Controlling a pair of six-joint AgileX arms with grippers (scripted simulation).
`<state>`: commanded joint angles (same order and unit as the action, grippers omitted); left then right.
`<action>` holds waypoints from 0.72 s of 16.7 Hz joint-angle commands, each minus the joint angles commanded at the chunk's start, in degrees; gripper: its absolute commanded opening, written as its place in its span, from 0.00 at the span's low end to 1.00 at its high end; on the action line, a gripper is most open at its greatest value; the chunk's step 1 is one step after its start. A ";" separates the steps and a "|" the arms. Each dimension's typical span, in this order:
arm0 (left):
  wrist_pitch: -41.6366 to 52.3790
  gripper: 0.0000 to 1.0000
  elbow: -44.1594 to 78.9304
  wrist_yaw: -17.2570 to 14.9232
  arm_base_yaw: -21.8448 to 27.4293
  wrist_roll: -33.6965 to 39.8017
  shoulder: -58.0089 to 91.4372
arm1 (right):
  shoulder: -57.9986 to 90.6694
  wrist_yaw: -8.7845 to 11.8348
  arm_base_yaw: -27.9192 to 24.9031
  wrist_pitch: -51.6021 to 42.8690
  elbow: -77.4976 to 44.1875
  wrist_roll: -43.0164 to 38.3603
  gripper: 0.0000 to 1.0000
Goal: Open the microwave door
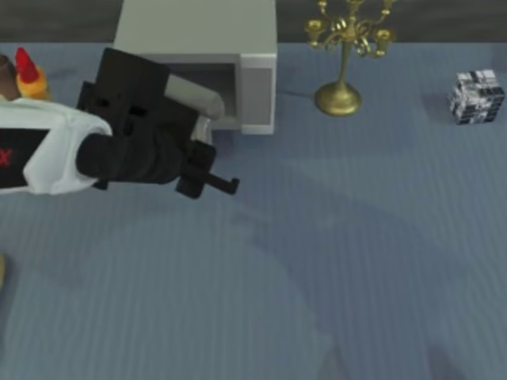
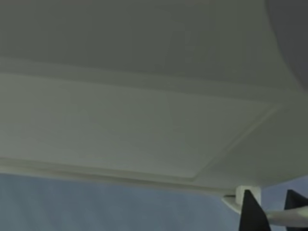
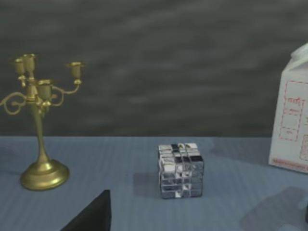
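The light grey microwave stands at the table's back, left of centre. Its cavity shows dark beside the plain control panel, and the microwave door is swung partly out toward the left. My left arm reaches over the door and covers most of it. In the left wrist view the door's pale panel fills the frame. My left gripper is shut on the pale bar handle, one dark finger on each side. My right gripper is out of the top view, open and holding nothing.
A gold candelabra stands right of the microwave. A mirrored cube sits at the back right, with a white carton beyond it in the right wrist view. A red and orange toy is at the far left.
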<state>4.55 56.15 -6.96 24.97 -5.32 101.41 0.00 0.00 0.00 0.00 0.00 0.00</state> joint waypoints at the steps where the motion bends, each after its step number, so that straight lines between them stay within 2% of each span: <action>1: 0.02 0.00 -0.21 -0.43 -0.32 -0.63 -0.24 | 0.00 0.00 0.00 0.00 0.00 0.00 1.00; 6: 0.20 0.00 -1.27 -2.56 -1.82 -3.60 -1.21 | 0.00 0.00 0.00 0.00 0.00 0.00 1.00; 12: 0.20 0.00 -1.29 -2.59 -1.84 -3.64 -1.22 | 0.00 0.00 0.00 0.00 0.00 0.00 1.00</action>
<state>4.75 54.86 -9.55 23.14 -8.96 100.19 0.00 0.00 0.00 0.00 0.00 0.00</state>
